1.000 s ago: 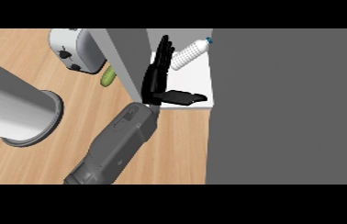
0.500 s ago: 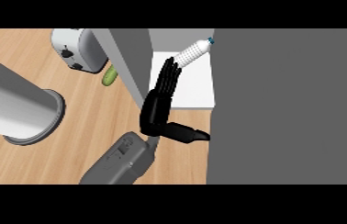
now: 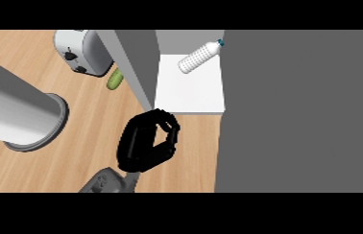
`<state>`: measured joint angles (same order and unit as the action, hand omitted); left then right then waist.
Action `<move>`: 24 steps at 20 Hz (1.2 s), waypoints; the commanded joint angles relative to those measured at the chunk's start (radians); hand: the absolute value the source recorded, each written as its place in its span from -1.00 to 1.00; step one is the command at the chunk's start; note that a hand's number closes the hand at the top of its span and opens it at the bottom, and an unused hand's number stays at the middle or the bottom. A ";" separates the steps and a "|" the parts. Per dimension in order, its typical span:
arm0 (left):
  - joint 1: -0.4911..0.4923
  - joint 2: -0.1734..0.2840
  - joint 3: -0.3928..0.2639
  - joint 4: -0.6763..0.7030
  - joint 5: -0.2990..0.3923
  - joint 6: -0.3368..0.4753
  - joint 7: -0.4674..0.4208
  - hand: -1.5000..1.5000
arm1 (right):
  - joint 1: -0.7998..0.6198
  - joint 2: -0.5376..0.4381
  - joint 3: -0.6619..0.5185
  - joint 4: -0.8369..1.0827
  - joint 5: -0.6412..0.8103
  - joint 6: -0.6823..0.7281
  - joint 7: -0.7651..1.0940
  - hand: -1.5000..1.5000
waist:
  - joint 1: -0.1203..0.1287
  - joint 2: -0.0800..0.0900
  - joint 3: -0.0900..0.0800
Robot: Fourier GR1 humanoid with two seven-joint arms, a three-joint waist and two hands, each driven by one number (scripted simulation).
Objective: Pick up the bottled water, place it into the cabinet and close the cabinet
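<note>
We are noting the left hand [image 3: 147, 142] curling empty-fingered; bottled water [image 3: 200, 56] lying beyond them (unsecured), cabinet door [image 3: 135, 65] possibly jamming.

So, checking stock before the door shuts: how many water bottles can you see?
1. The bottled water lies on its side on the white cabinet shelf, toward the back. Others may be hidden behind the cabinet walls.

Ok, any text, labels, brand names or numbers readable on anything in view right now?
None readable.
Bottled water, lying in the cabinet: no label text shows.
Toaster: dark controls, no lettering visible.
Steel pot, green vegetable, left hand: no markings.
</note>
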<state>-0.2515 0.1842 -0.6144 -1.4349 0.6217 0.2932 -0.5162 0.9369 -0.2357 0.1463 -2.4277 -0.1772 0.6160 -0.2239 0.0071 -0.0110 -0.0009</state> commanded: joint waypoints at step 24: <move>0.510 0.392 0.289 -0.445 0.243 -0.206 -0.014 -1.00 | -0.073 -0.152 0.526 -0.267 0.322 0.130 0.173 1.00 | 0.038 -0.008 -0.012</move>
<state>0.2131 0.5314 -0.3666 -1.8424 0.8294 0.1259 -0.5331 0.8953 -0.3626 0.5185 -2.5042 -0.0063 0.7155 -0.1827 0.0276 -0.0207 -0.0121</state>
